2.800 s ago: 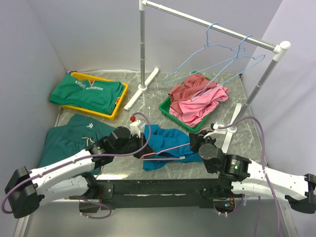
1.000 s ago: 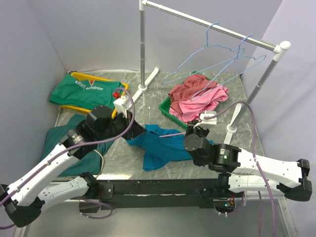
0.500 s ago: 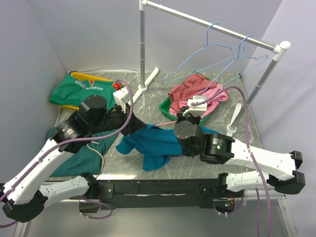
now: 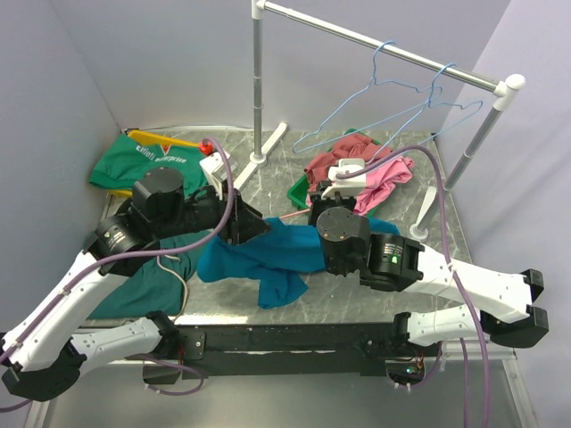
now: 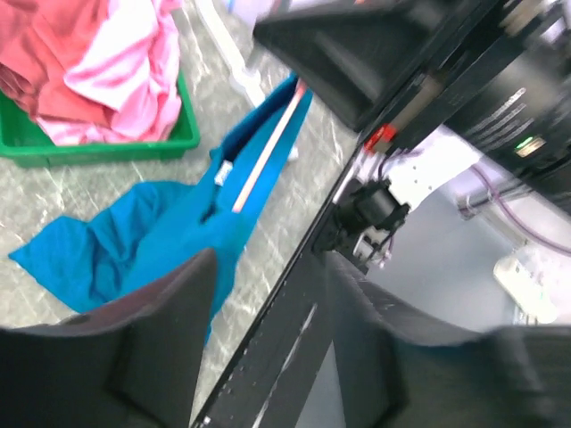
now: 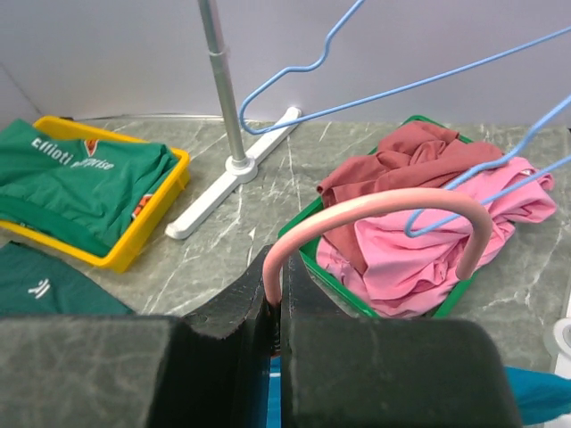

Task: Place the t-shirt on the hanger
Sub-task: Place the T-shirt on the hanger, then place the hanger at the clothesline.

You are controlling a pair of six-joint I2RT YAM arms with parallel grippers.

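Note:
The teal-blue t-shirt (image 4: 259, 259) hangs on the pink hanger over the marble table between my arms, with part of it lifted toward the right arm. The pink hanger (image 6: 384, 203) has its hook pinched in my right gripper (image 6: 284, 299), which is shut on the wire. In the left wrist view a straight pink arm of the hanger (image 5: 268, 147) runs into the t-shirt (image 5: 152, 241). My left gripper (image 5: 272, 259) is open with nothing between its fingers (image 5: 143, 348). It hovers over the shirt's left part (image 4: 257, 227). The rest of the hanger is hidden by cloth.
A green tray (image 4: 299, 192) of pink and maroon clothes stands behind the right arm. A yellow tray (image 4: 183, 141) holds green lettered garments, and another green garment (image 4: 134, 272) lies at the left. A rail (image 4: 384, 45) carries light blue hangers (image 4: 393, 98); its post foot (image 4: 259, 159) stands mid-back.
My left gripper has opened and let go of the t-shirt. The right arm has carried the hanger further left and back, and the shirt has spread leftward.

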